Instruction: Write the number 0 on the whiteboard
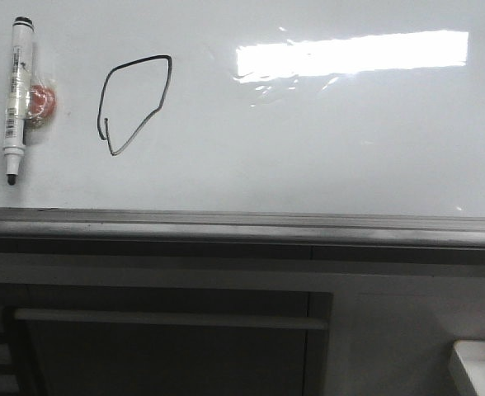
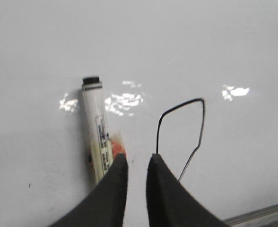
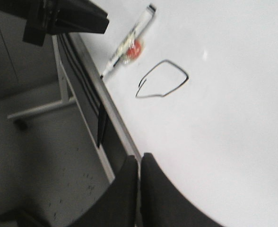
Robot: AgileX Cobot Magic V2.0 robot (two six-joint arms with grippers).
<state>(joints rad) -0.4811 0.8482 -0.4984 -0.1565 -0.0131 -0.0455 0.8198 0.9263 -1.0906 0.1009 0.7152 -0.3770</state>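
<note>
Our 0 (image 1: 135, 103) sits closed on the whiteboard (image 1: 325, 148), upper left, so we judge the writing done. The marker (image 1: 17, 95) hangs just beside it, parked. Our left end effector (image 2: 136, 163) and right end effector (image 3: 139, 161) hold nothing, fingers nearly together.

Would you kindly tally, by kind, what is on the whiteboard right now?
Markers: 1, the white marker, tip down
Red magnetic holders: 1, the red holder behind it
Drawn figures: 1, the number 0
Total: 3 on the whiteboard
</note>
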